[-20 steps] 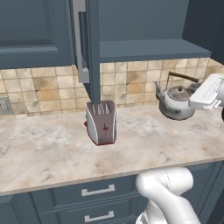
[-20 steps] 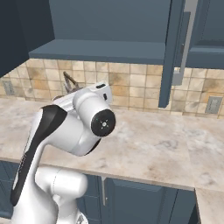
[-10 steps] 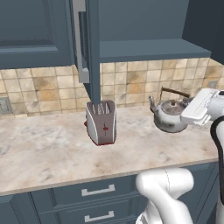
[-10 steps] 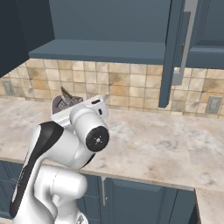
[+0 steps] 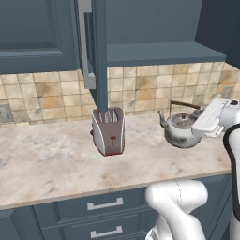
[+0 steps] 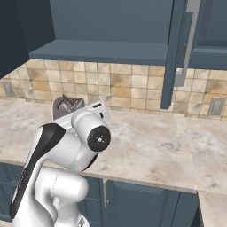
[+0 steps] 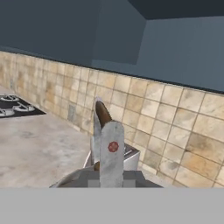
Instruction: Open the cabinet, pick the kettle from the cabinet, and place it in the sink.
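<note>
The silver-grey kettle (image 5: 179,130) hangs low over the counter at the right, spout pointing left towards the toaster. My gripper (image 5: 197,125) comes in from the right and is shut on the kettle's right side. I cannot tell whether the kettle's base touches the counter. From the right base view the kettle (image 6: 65,106) peeks out behind my arm. In the hand view its brown-topped handle (image 7: 102,114) rises close in front. The dark blue-grey cabinet (image 5: 154,28) stands open above, its door (image 5: 99,51) swung out edge-on. The sink is out of view.
A silver toaster with red marks (image 5: 108,131) stands on the marble counter (image 5: 51,164) left of the kettle. Blue drawers (image 5: 103,206) run below the counter edge. A black stove top (image 7: 15,106) lies far along the counter. The open door (image 6: 175,53) hangs over the counter.
The kettle and my gripper have come down and slightly left, from about the height of the tiled wall's upper rows to just above the counter.
</note>
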You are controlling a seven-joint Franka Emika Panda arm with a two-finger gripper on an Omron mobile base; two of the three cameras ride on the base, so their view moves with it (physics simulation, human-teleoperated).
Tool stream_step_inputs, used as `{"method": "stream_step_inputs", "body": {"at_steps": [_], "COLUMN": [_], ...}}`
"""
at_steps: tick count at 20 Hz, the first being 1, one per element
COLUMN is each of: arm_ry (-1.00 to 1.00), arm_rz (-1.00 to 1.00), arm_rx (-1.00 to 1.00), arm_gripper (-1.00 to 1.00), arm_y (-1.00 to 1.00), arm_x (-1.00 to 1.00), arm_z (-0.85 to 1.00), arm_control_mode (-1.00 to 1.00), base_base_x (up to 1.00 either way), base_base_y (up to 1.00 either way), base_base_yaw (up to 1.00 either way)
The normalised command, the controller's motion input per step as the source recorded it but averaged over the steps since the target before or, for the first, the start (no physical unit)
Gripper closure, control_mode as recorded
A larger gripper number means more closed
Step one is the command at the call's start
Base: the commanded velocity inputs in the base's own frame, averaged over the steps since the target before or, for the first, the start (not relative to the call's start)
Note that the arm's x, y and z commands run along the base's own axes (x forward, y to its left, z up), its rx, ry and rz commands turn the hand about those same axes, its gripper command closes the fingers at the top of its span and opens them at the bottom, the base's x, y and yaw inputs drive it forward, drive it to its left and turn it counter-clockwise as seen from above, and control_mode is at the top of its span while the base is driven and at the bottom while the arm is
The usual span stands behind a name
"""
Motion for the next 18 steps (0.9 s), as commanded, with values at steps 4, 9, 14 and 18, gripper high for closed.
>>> {"method": "stream_step_inputs", "body": {"at_steps": [4, 9, 14, 18], "arm_ry": [0.03, 0.04, 0.0, 0.01], "arm_rz": [0.0, 0.0, 0.01, 0.0], "arm_rx": [-0.08, -0.11, -0.01, -0.02], "arm_gripper": [1.0, 1.0, 1.0, 1.0], "arm_y": [0.04, 0.04, 0.0, 0.0], "arm_x": [0.0, 0.0, 0.0, 0.0], "arm_z": [-0.01, -0.01, 0.0, 0.0], "arm_control_mode": [-1.0, -1.0, -1.0, -1.0], "base_base_x": [0.0, 0.0, 0.0, 0.0], "base_base_y": [0.0, 0.0, 0.0, 0.0], "base_base_yaw": [0.0, 0.0, 0.0, 0.0]}}
